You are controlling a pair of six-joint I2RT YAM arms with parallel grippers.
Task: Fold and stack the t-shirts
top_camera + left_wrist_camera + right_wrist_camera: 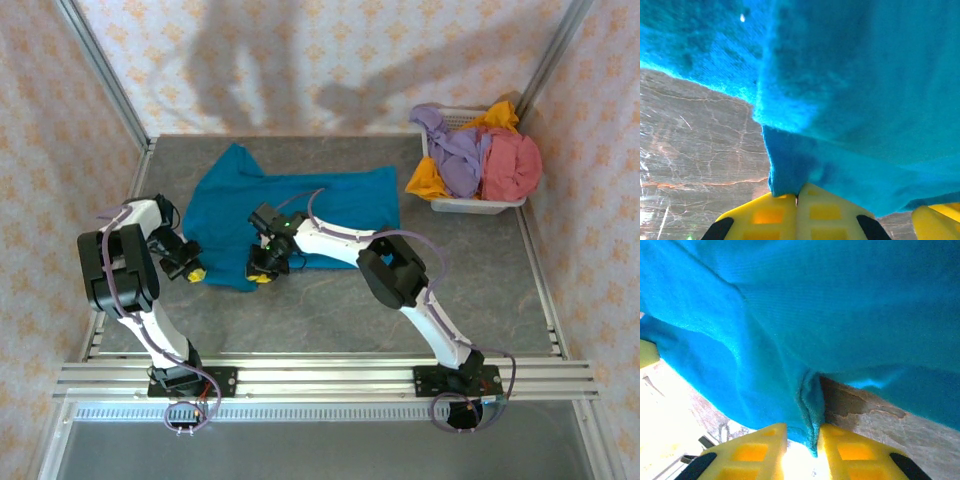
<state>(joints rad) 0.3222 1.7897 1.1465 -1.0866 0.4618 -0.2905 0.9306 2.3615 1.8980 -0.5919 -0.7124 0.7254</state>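
Left jaws clamp the teal t-shirt corner, middle left of the top view; right jaws narrowly pinch its hem nearby.

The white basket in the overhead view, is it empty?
No, a purple t-shirt, an orange-yellow t-shirt and a red t-shirt lie crumpled together in the white basket.

No text, label, brand, number or sign can be read in any of the views.
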